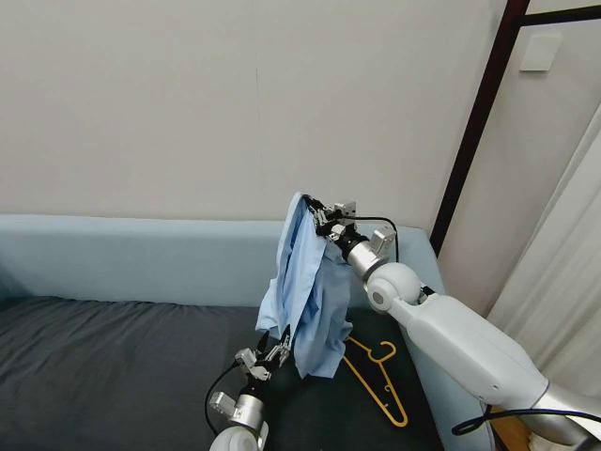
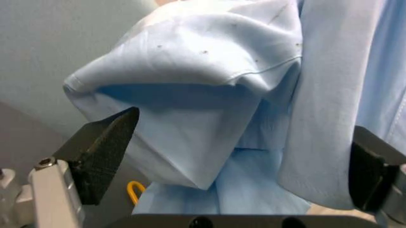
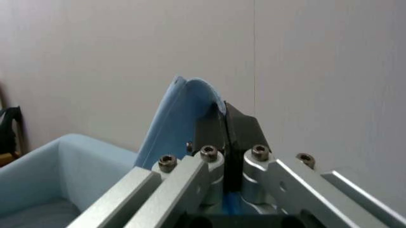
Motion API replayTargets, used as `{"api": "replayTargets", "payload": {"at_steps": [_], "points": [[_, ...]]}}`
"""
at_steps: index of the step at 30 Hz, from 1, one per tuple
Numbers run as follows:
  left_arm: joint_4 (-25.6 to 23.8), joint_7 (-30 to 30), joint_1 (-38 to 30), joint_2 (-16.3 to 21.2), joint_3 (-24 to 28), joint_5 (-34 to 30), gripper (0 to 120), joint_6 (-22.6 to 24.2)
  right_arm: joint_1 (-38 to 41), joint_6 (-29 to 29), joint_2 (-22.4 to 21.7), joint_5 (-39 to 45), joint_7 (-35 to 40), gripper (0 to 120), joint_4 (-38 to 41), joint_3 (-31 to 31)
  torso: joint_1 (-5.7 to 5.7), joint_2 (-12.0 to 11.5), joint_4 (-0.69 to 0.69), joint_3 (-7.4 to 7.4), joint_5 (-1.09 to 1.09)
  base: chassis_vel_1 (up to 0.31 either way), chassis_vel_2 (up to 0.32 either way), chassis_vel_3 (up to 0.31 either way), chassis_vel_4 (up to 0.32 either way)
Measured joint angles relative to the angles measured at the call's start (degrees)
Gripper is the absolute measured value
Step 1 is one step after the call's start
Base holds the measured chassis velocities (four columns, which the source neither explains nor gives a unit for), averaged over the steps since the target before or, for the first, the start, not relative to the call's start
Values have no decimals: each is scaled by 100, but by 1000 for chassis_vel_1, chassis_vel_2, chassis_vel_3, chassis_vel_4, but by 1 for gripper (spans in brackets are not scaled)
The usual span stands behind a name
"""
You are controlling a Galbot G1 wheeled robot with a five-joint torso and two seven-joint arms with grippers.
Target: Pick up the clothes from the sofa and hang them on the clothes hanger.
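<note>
A light blue shirt [image 1: 305, 291] hangs in the air over the sofa, held up by its top edge. My right gripper [image 1: 315, 214] is shut on that edge; in the right wrist view the fingers [image 3: 226, 137] press together on the blue fabric [image 3: 184, 114]. My left gripper [image 1: 270, 351] sits below, at the shirt's lower hem, open. In the left wrist view its two dark pads [image 2: 104, 152] stand wide apart with the folded shirt [image 2: 209, 95] between and beyond them. A yellow clothes hanger [image 1: 377, 374] lies flat on the dark seat cushion, to the right of the hanging shirt.
The sofa has a pale blue backrest [image 1: 131, 258] and a dark grey seat [image 1: 103, 366]. A plain wall rises behind it. A dark door frame [image 1: 479, 122] and a white curtain [image 1: 563, 282] stand at the right.
</note>
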Motion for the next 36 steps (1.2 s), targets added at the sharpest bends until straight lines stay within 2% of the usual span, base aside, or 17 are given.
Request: {"api": "replayTargets", "payload": {"at_steps": [7, 9, 14, 16, 21, 28, 36], "points": [[-341, -28, 182, 232, -227, -270, 99, -105, 1, -16, 32, -15, 10, 0, -37, 30, 0, 0, 1, 0, 0, 0, 0, 0, 0], [-470, -150, 186, 424, -314, -352, 98, -101, -4, -23, 37, -19, 16, 0, -43, 48, 0, 0, 1, 0, 0, 0, 0, 0, 0], [-601, -453, 209, 609, -324, -320, 96, 62, -16, -35, 35, -23, 20, 0, -44, 79, 0, 0, 0, 0, 0, 0, 0, 0, 0], [-636, -550, 223, 612, -324, -369, 96, 115, -16, -37, 35, -25, 20, 0, -44, 85, 0, 0, 0, 0, -1, 0, 0, 0, 0], [-940, -1324, 300, 401, -309, -883, 97, 248, -38, -46, 32, -30, 20, 0, -37, 86, 0, 0, 0, 0, 0, 0, 0, 0, 0], [-1407, -1362, 462, 283, -207, -1667, 99, 444, -58, -48, 71, -56, 18, 0, -94, 62, 0, 0, 0, 0, 0, 0, 0, 0, 0], [-1652, -1321, 688, 391, 27, -1635, 99, 706, -23, -66, 127, -54, 18, 0, -122, 31, 0, 0, 1, 0, 1, 0, 0, 0, 0]]}}
